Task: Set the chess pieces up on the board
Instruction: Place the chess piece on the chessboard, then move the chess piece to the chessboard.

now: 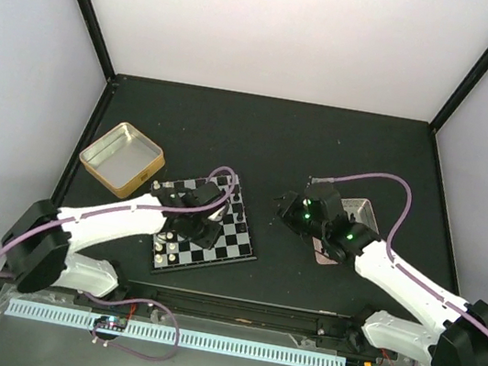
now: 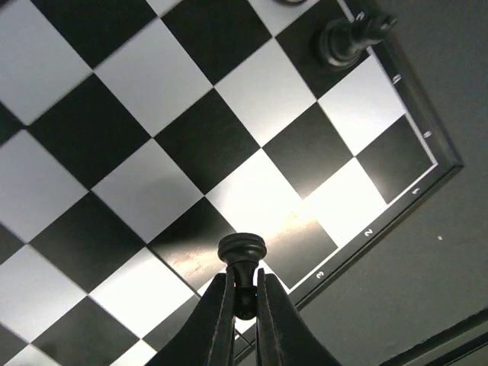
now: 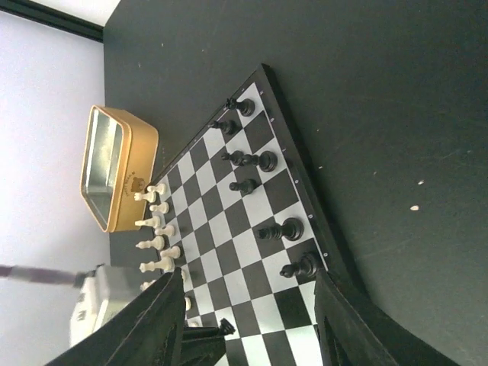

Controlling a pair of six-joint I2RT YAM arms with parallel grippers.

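The board (image 1: 240,238) lies left of centre, with cream-white chess pieces (image 3: 156,223) along its left side and several black ones (image 3: 282,229) toward its right side. My left gripper (image 2: 244,286) is shut on a black pawn (image 2: 242,250), pinching its stem just above a square near the board's rim (image 2: 396,217). In the top view that gripper (image 1: 205,223) hangs over the board's middle. Another black piece (image 2: 347,38) stands at the board's corner. My right gripper (image 3: 252,305) is open and empty. It hovers right of the board (image 1: 291,207).
A gold square tin (image 1: 122,159) sits just beyond the board's far left corner, also in the right wrist view (image 3: 114,168). A pink-rimmed tin (image 1: 356,210) lies under my right arm. White walls fence the dark table.
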